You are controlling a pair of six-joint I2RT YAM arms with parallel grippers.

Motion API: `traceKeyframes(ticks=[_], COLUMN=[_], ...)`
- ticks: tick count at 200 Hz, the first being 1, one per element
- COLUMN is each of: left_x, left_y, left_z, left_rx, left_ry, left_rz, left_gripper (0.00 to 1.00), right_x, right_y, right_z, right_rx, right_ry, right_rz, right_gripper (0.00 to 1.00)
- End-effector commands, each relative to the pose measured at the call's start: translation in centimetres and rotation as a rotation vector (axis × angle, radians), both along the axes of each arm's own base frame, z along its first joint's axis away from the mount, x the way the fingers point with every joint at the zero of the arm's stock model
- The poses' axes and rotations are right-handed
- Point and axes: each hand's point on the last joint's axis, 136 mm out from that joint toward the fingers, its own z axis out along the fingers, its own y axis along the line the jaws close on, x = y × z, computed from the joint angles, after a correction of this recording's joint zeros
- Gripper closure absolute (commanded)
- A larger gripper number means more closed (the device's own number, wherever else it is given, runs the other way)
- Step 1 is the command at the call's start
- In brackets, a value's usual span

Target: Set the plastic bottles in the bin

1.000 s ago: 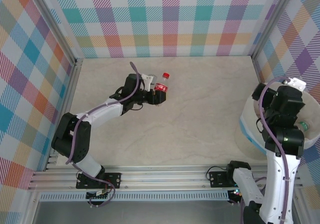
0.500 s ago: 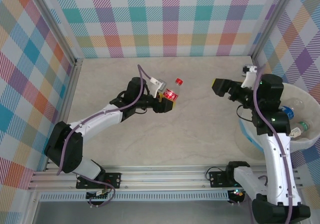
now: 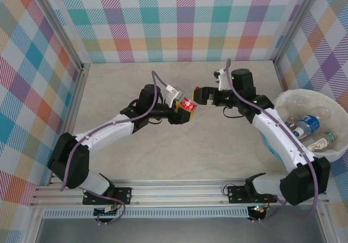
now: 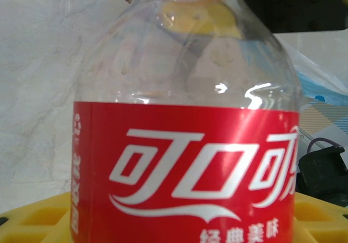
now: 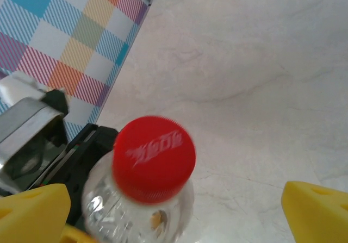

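Gripping a red-label bottle [image 3: 187, 105] mid-frame above the desk [image 3: 217, 145] are the left jaws. The right jaws are open, just beside its cap end. Bin [image 3: 304, 92] at right edge, other bottles [image 3: 307, 124] inside.
Left wrist: bottle [image 4: 185, 161] close up, centre, yellow pads [image 4: 32, 221] at the bottom.
Right wrist: red cap [image 5: 154, 156] lower centre, between spread yellow fingertips [image 5: 32, 210], not touching.

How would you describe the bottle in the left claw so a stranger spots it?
Start at the table, left of the big white bin. Near the table's middle, the left claw holds the bottle: clear, red cap, red label, and apart from the other bottles, which lie in the bin.
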Motion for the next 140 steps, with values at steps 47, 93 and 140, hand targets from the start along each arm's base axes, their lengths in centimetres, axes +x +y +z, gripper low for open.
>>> traceKeyframes(ticks=[47, 93, 140], left_x=[-0.6, -0.4, 0.1], left_y=[-0.7, -0.8, -1.0], left_z=[1.9, 1.6, 1.5], left_rx=[-0.038, -0.030, -0.032], left_ry=[-0.072, -0.072, -0.045], left_rz=[-0.027, -0.013, 0.004], left_gripper=[0.57, 0.57, 0.57], right_x=[2.8, 2.0, 1.0], right_y=[2.5, 1.6, 1.6], right_z=[3.3, 3.5, 3.2], right_rx=[0.216, 0.192, 0.213], right_ry=[-0.021, -0.057, -0.037], right_rz=[-0.041, -0.065, -0.043], right_gripper=[0.29, 0.53, 0.49])
